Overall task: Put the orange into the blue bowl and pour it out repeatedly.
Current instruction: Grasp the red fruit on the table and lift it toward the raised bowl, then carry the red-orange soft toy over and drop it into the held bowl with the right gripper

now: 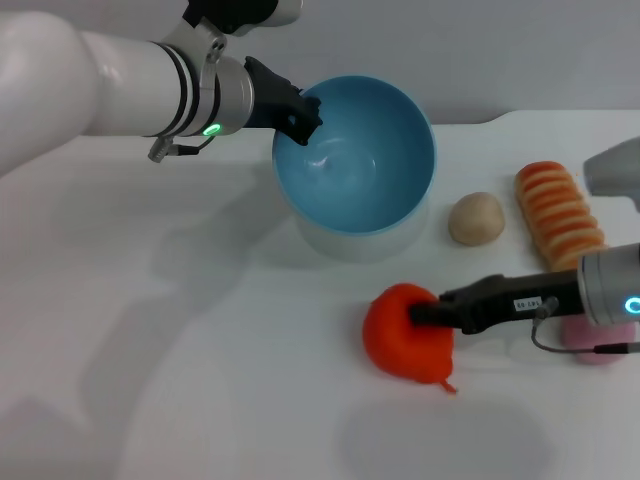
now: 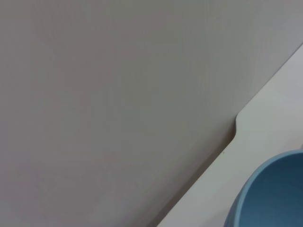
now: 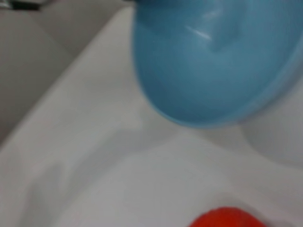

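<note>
A: White table [image 1: 150,380] under a grey wall. What's on the left?

B: The left gripper [image 1: 300,112], pinched on the far-left rim of the blue bowl [image 1: 370,170]. The bowl is tipped, its opening facing the camera, and seems lifted off the table.

A: Does its own wrist camera show that?

B: No fingers there, only a slice of bowl rim, the table edge and the wall.

A: Further right?

B: The orange [image 1: 405,335] is held just above the table in front of the bowl. The right gripper [image 1: 425,312] is clamped on it, though the fingertips are partly buried in the fruit. The right wrist view cuts the orange to a sliver, under the bowl's outer wall.

A: And beyond?

B: A beige ball [image 1: 476,218], a striped orange piece [image 1: 558,212], and something pink [image 1: 590,345] mostly hidden behind the right arm.
</note>
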`<state>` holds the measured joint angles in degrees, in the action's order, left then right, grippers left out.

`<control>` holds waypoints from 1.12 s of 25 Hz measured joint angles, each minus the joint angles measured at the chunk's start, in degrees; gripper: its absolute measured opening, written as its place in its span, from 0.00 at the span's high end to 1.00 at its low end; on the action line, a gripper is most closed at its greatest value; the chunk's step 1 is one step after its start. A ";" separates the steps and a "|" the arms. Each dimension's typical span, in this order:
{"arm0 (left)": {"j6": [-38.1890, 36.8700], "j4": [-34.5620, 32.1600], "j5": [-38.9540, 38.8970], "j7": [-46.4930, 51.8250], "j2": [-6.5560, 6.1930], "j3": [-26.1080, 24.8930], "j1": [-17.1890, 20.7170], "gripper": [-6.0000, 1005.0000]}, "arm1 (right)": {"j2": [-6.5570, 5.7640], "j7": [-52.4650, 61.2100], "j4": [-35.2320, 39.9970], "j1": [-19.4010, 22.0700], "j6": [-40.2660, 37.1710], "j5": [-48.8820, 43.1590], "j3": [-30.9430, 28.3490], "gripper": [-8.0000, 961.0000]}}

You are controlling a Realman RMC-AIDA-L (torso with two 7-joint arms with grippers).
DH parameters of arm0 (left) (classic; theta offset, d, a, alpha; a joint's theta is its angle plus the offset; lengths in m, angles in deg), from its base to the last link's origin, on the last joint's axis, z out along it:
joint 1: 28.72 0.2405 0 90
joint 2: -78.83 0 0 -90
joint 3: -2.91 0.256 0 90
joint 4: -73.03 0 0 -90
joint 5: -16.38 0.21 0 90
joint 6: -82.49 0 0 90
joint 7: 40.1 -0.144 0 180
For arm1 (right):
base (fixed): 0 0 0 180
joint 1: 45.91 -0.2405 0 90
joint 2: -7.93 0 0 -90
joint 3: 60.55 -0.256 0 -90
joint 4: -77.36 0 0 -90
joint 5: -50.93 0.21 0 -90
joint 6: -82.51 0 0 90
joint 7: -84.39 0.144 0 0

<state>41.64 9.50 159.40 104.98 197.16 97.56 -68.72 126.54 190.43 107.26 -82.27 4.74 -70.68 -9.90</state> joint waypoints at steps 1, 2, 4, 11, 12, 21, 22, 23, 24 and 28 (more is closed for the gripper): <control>0.01 0.00 0.09 0.00 -0.02 0.00 0.00 1.00 | -0.04 -1.86 0.65 0.69 -1.78 2.16 -0.10 0.89; 0.01 0.00 0.25 -0.01 -0.03 -0.02 0.00 1.00 | -0.13 -3.27 1.83 1.50 -3.51 4.05 -0.26 0.90; -0.03 0.00 0.84 0.10 -0.03 -0.05 0.01 1.00 | -0.23 -4.74 5.85 3.50 -7.59 8.19 -0.44 0.92; -3.15 -0.17 1.26 0.18 0.07 0.00 -0.70 1.00 | -0.80 -3.73 24.01 10.61 -20.35 20.89 -1.19 0.97; -4.52 -0.45 1.10 0.24 0.10 0.02 -1.01 1.00 | -0.86 -3.35 26.15 11.29 -21.61 22.46 -1.88 0.97; -12.77 -2.88 -2.74 0.50 0.24 3.63 -2.55 1.00 | -0.71 -2.58 26.27 11.78 -21.38 20.36 -5.84 0.94; -13.13 -3.00 -3.51 0.34 0.24 3.64 -2.67 1.00 | -0.63 -2.87 25.41 11.52 -20.43 19.09 -5.73 0.93; -13.24 -3.20 -4.04 0.24 0.24 3.68 -2.68 1.00 | -0.53 -3.01 24.60 11.26 -19.53 18.07 -5.64 0.92; -13.28 -3.30 -4.31 0.17 0.24 3.72 -2.69 1.00 | -0.46 -3.04 23.75 11.09 -18.41 17.40 -5.49 0.91; -13.24 -3.62 -5.02 0.01 0.24 4.52 -2.66 1.00 | -0.44 -3.07 20.50 9.95 -15.97 15.82 -5.10 0.88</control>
<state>28.40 5.88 154.38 104.99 197.39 102.09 -71.38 126.10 187.37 127.76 -72.32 -11.23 -54.86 -15.00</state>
